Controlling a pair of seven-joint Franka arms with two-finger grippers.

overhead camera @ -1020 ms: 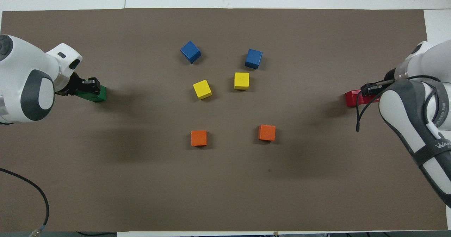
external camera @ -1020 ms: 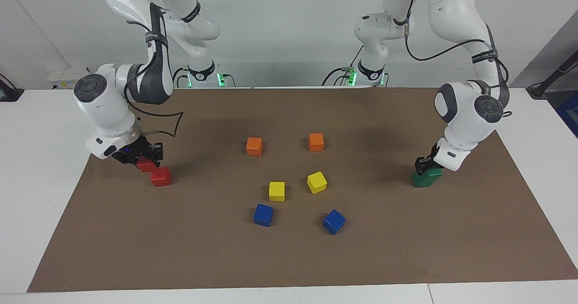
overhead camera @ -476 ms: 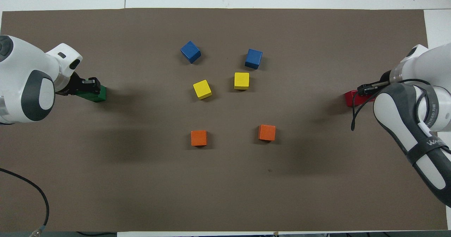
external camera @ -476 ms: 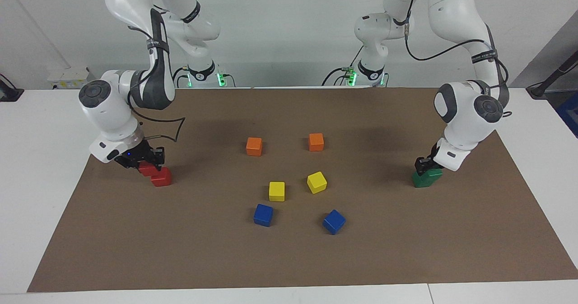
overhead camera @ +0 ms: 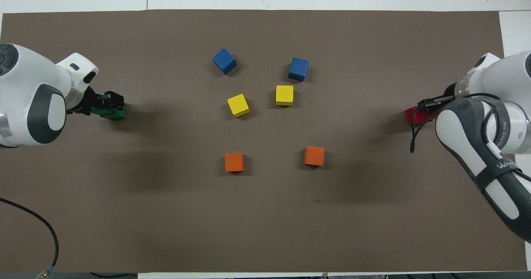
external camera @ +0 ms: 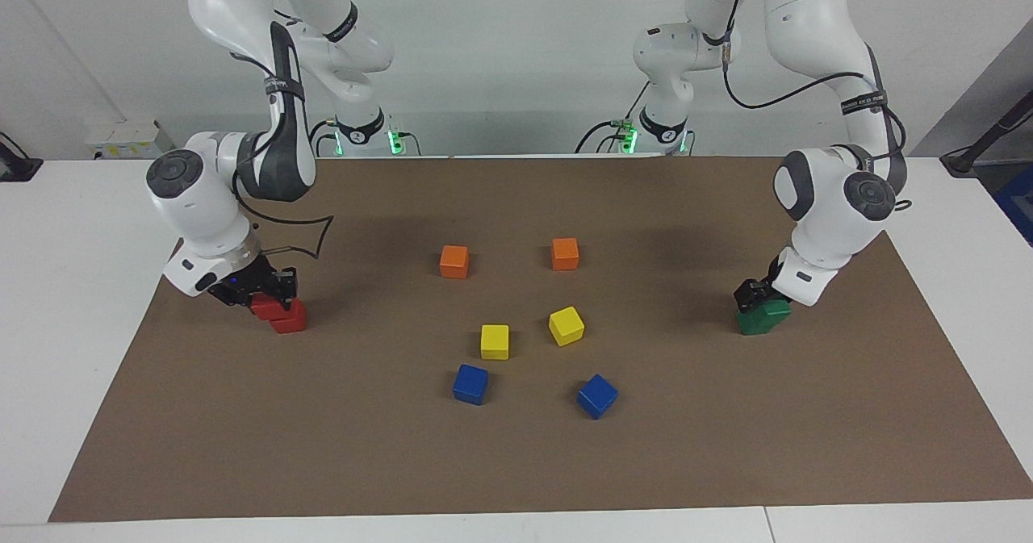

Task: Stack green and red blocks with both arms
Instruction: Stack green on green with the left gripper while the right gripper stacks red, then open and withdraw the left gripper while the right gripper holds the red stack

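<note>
A white wall (external camera: pixel 524 43) is closing off the room at the robots' end. A white table (external camera: pixel 73 285) is carrying a brown mat (external camera: pixel 516 462) that is covering most of its top. The mat is lying flat, and its edge is running just in front of the two arm bases.

The right arm (external camera: pixel 202 196) is reaching down over the mat at its own end of the table. The left arm (external camera: pixel 831 204) is doing the same at its end. Black cables are looping along both arms.

The right gripper (external camera: pixel 257 291) is clamping the upper red block (external camera: pixel 260 308). This block is overlapping the lower red block (external camera: pixel 290 318), which is resting on the mat. The upper one is sitting offset toward the robots; whether the two are touching cannot be told.

The left gripper (external camera: pixel 752 294) is sitting on top of the green blocks (external camera: pixel 763 319), which appear to be standing one on the other on the mat. Whether this gripper is apart or together cannot be told.

Six more blocks are lying in the middle of the mat, well apart from both grippers:
- Two orange blocks (external camera: pixel 454 261) are lying nearest the robots.
- Two yellow blocks (external camera: pixel 495 341) are lying farther out.
- Two blue blocks (external camera: pixel 470 384) are lying farthest out.
</note>
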